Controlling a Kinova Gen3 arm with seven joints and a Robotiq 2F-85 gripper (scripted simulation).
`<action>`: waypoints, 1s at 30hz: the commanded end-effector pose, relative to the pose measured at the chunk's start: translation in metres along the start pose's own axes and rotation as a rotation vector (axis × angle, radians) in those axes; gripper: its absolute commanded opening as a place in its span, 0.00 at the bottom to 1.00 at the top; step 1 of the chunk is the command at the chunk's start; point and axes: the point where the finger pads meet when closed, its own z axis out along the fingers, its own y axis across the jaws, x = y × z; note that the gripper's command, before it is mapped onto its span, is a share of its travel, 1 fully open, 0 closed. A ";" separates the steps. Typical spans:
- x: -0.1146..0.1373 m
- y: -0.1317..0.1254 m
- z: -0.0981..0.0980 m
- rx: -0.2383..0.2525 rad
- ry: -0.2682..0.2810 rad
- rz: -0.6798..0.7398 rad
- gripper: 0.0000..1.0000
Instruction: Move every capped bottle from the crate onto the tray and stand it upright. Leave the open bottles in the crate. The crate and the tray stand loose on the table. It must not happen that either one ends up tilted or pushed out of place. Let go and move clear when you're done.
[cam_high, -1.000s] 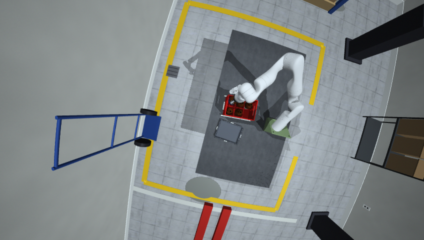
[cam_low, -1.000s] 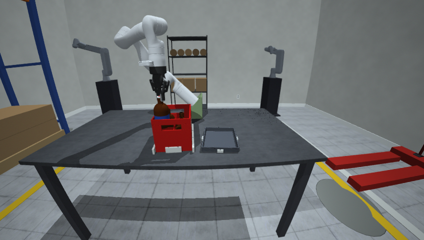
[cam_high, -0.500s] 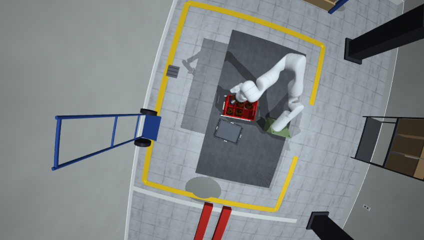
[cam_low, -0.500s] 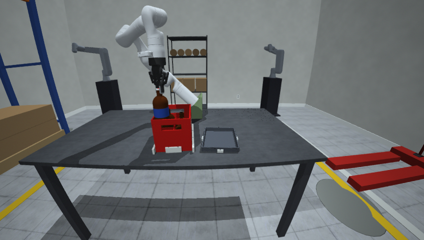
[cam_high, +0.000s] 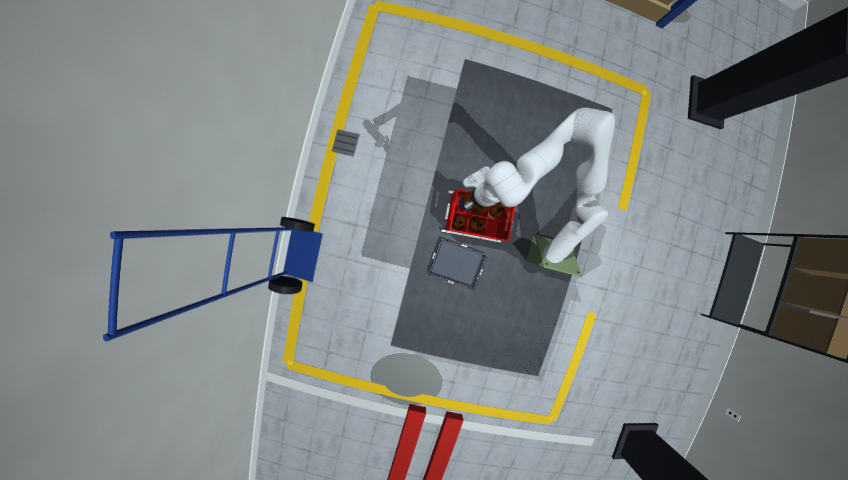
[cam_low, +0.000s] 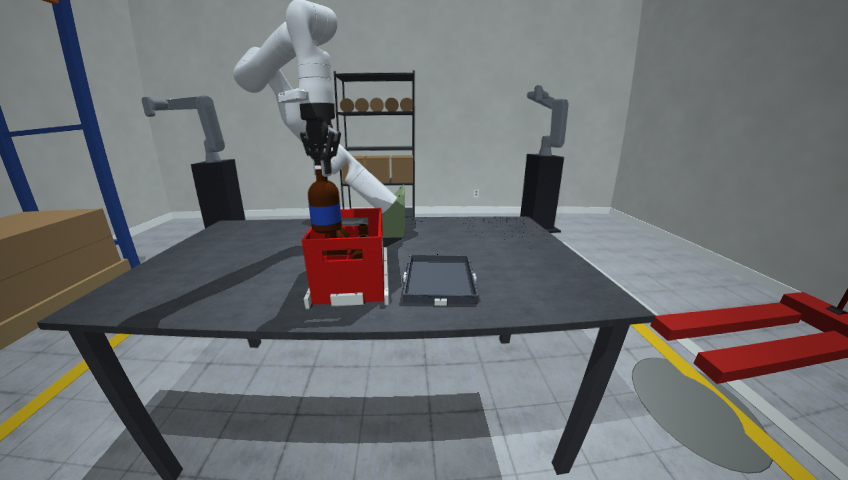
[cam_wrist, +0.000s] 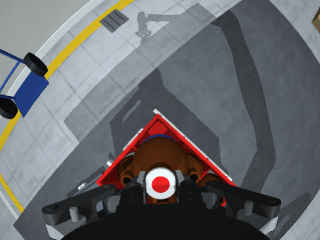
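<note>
My gripper (cam_low: 321, 158) is shut on the neck of a brown capped bottle (cam_low: 323, 206) with a blue label and a red-and-white cap (cam_wrist: 160, 183). The bottle hangs upright, most of it raised above the rim of the red crate (cam_low: 343, 256), over the crate's near left corner. In the top view the arm's wrist hides the gripper, over the crate (cam_high: 479, 215). Several more brown bottles (cam_high: 477, 224) stand in the crate; I cannot tell their caps from here. The dark grey tray (cam_low: 439, 278) lies beside the crate to the right, with nothing on it; it also shows in the top view (cam_high: 456, 262).
Crate and tray sit mid-table on the dark table. The arm's green base (cam_high: 553, 254) stands at the table's far edge behind the crate. A shelf rack (cam_low: 374, 136), two grey arms on black pedestals and cardboard boxes stand off the table.
</note>
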 end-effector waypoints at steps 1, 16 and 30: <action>-0.008 -0.001 -0.002 0.002 0.004 -0.008 0.00; -0.043 -0.003 -0.004 0.004 0.003 -0.006 0.00; -0.075 -0.004 -0.003 0.005 0.002 -0.004 0.00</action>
